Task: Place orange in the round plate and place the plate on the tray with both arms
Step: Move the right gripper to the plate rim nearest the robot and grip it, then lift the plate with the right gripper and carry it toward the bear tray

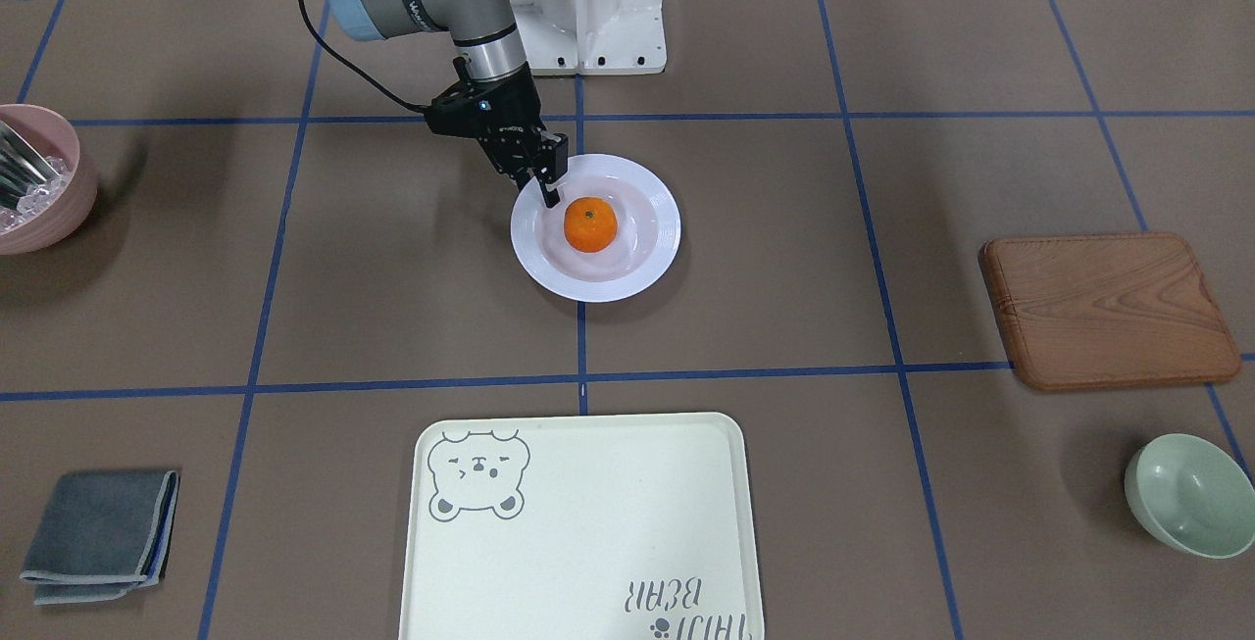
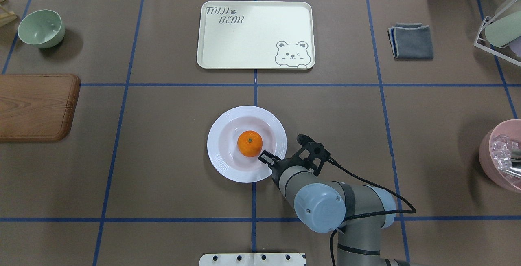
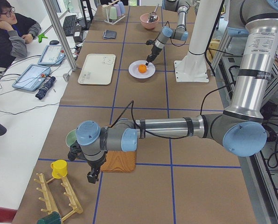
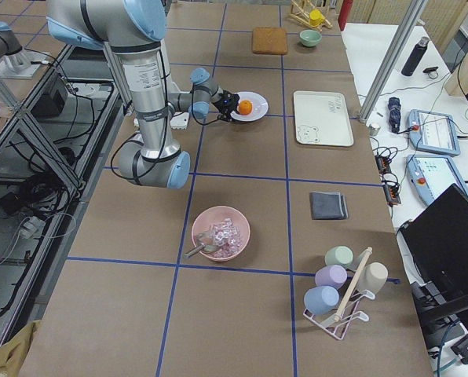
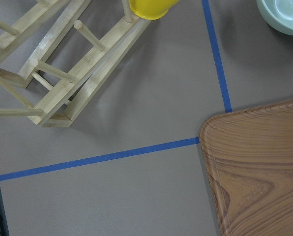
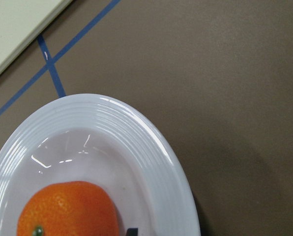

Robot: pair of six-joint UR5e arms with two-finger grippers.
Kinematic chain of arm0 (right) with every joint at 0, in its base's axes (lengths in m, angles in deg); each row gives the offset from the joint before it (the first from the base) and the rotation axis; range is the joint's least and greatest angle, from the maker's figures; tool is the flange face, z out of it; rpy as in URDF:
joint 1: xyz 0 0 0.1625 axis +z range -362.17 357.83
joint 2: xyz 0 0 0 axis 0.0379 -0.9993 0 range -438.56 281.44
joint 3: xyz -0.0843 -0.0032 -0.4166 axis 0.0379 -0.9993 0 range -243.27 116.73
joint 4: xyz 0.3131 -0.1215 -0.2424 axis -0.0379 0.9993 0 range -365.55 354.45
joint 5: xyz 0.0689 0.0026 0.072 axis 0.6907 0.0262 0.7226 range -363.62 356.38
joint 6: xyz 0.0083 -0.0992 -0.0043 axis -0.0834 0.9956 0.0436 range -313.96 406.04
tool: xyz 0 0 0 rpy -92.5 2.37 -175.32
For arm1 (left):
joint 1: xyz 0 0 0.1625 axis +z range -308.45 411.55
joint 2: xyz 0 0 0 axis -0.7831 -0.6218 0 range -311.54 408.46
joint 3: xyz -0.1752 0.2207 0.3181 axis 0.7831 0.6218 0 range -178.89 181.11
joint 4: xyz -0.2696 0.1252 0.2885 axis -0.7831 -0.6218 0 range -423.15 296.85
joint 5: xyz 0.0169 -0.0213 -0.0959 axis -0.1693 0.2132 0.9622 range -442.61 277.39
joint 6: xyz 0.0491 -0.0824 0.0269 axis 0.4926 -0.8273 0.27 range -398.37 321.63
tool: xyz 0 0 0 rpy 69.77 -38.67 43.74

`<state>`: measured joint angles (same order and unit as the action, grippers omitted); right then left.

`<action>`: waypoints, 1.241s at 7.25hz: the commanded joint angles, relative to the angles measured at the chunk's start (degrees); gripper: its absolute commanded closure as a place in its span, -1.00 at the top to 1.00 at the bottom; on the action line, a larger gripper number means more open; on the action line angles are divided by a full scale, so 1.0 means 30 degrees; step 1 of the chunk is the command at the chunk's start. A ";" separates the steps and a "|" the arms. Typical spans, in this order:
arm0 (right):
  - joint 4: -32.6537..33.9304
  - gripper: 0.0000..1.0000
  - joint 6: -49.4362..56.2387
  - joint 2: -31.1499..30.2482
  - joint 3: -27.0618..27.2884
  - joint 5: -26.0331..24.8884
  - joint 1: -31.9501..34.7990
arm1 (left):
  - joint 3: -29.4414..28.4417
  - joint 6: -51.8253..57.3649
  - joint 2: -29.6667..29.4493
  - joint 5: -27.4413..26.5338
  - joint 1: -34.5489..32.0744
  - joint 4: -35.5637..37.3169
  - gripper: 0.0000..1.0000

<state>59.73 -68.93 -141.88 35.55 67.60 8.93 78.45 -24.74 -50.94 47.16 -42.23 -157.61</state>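
Observation:
The orange [image 1: 590,224] [image 2: 250,143] lies in the well of the white round plate [image 1: 647,268] [image 2: 222,160], which rests on the table mid-way between robot and tray [image 1: 588,522] [image 2: 256,34]. My right gripper [image 1: 547,187] [image 2: 266,158] leans in over the plate's robot-side rim, just beside the orange. A black fingertip [image 6: 131,231] shows inside the plate, and I cannot tell whether the jaws pinch the rim. Far off, my left gripper [image 3: 91,177] hangs at the wooden board's corner, and I cannot tell whether it is open or shut.
A wooden board [image 1: 1108,312] and a pale green bowl [image 1: 1186,493] are on the robot's left side. A pink bowl [image 1: 39,179] and a folded grey cloth [image 1: 98,534] sit on its right. A wooden rack [image 5: 63,73] with a yellow cup [image 5: 151,7] is near the left wrist.

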 commanded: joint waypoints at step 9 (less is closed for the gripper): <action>0.2089 -1.00 0.0327 0.0277 0.2302 0.0282 0.0781 | 0.0092 -0.0062 0.0234 0.0017 0.0029 -0.0037 0.99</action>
<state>65.99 -67.53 -140.96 41.42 68.49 10.45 78.70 -24.88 -50.26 47.21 -42.15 -157.79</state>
